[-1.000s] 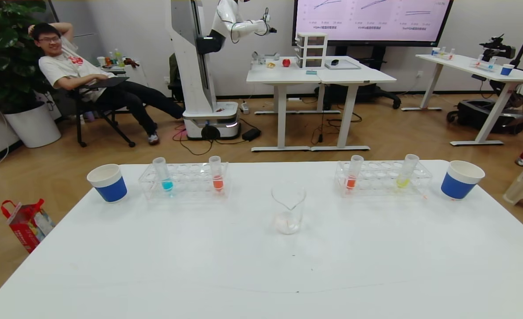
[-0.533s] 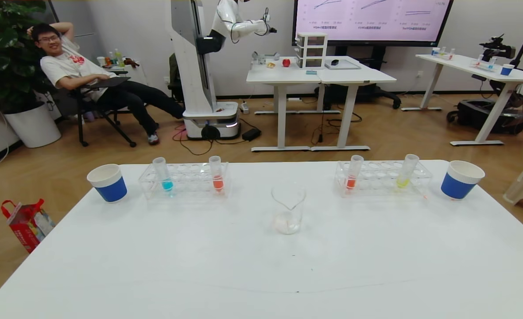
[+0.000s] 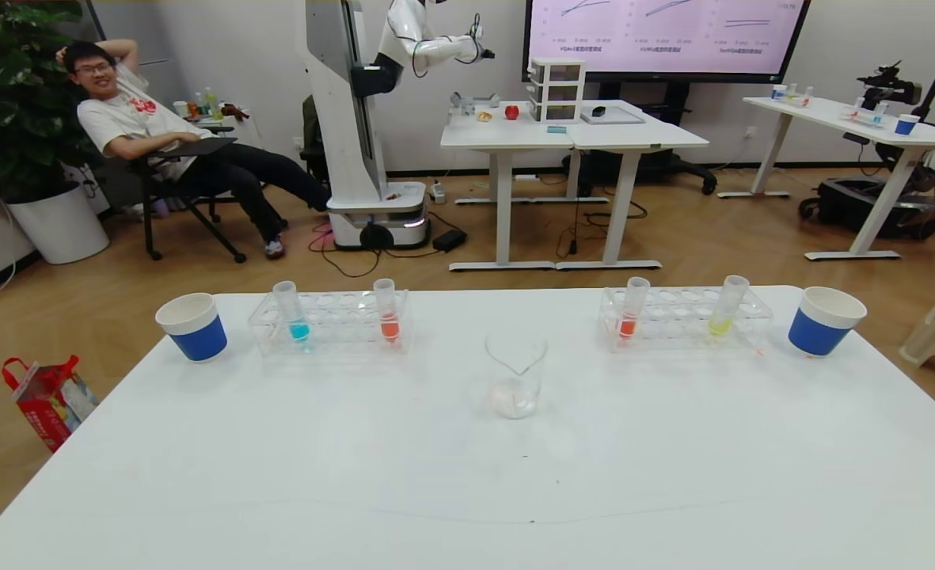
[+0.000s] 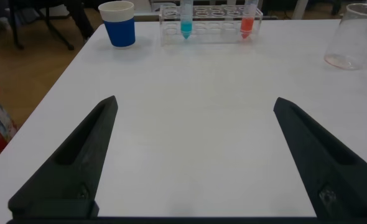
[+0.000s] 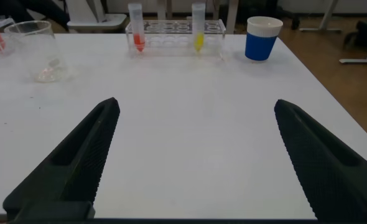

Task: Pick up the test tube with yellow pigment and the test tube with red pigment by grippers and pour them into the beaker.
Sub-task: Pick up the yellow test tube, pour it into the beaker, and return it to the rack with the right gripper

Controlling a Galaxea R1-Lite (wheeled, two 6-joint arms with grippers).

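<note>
The yellow test tube (image 3: 726,310) stands in the clear rack (image 3: 685,336) at the back right, with a red test tube (image 3: 631,313) at that rack's left end. A second red tube (image 3: 388,313) and a blue tube (image 3: 293,313) stand in the left rack (image 3: 332,336). The clear beaker (image 3: 516,374) stands mid-table between the racks. Neither gripper shows in the head view. My left gripper (image 4: 196,102) is open and empty over bare table, facing the left rack (image 4: 214,34). My right gripper (image 5: 196,102) is open and empty, facing the yellow tube (image 5: 198,28) and red tube (image 5: 136,30).
Blue paper cups stand at the back left (image 3: 192,326) and back right (image 3: 824,320), outside the racks. The white table (image 3: 467,475) has its far edge just behind the racks. Beyond it are a seated person, another robot and desks.
None on the table. The seated person in the background shifts slightly, and a red-trousered leg at the right edge is gone.
</note>
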